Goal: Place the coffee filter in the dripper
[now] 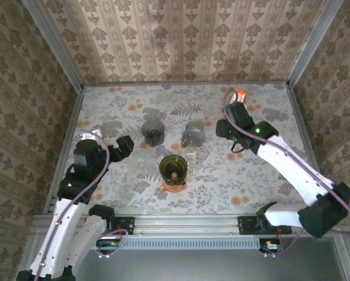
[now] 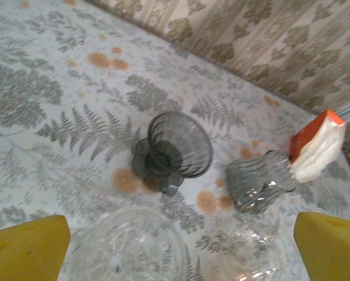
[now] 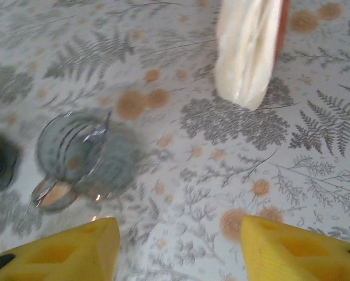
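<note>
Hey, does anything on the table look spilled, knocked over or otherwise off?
Nothing clearly stands out. The orange blotches belong to the tablecloth print, not spills. The dark dripper, the ribbed glass and the filter stack all seem upright and intact.

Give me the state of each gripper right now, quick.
Left gripper: open, fingers wide apart, holding nothing.
Right gripper: about half open, closing, holding nothing.
</note>
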`<state>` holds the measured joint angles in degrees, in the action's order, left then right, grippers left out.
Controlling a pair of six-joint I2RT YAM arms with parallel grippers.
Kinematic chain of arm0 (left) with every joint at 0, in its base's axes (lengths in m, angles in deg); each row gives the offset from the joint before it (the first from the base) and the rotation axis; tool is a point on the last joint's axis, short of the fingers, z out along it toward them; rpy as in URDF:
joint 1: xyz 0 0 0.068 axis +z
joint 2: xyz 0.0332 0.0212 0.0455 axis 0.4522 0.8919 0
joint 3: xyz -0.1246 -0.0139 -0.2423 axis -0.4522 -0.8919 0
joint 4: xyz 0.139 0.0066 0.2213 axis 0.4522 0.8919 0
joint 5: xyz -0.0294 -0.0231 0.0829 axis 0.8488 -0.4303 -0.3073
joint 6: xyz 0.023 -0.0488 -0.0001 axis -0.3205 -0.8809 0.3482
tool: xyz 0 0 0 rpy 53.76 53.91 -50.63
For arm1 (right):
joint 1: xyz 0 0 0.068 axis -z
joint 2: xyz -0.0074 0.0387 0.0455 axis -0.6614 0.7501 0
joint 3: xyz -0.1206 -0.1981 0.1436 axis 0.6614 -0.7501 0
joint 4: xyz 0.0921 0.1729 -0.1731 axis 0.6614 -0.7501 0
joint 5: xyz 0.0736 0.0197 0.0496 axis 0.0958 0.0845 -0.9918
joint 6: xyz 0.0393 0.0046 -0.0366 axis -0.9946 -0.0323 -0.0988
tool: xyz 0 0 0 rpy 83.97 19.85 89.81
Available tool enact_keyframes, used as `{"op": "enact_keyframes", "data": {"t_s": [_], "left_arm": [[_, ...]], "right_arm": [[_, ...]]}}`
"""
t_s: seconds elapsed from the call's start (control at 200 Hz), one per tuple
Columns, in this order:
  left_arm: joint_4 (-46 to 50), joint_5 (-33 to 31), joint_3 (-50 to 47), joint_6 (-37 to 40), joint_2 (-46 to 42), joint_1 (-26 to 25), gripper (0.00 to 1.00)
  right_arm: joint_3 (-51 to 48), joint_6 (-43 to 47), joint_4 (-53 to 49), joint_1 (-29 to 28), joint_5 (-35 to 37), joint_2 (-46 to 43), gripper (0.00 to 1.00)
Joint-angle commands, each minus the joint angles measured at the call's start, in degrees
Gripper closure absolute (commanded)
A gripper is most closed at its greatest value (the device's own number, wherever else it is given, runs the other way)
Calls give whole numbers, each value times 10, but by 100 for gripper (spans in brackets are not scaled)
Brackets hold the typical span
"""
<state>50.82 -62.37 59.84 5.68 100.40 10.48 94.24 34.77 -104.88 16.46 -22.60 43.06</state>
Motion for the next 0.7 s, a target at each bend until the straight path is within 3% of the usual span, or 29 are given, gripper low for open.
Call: {"op": "enact_keyframes", "data": {"t_s": [0.0, 0.18, 0.365, 0.7], "left_arm": [[-51, 51, 8, 14, 13, 7, 0], [-42, 69, 17, 26, 57, 10, 14], [-38, 70, 5, 12, 64, 10, 15], [-21, 73, 11, 32, 77, 10, 14]], "right_arm": [[43, 12, 16, 50, -42, 65, 46], [126, 17, 27, 101, -29, 178, 58], [212, 5, 17, 115, 6, 278, 69], [316, -8, -20, 132, 35, 387, 72]]}}
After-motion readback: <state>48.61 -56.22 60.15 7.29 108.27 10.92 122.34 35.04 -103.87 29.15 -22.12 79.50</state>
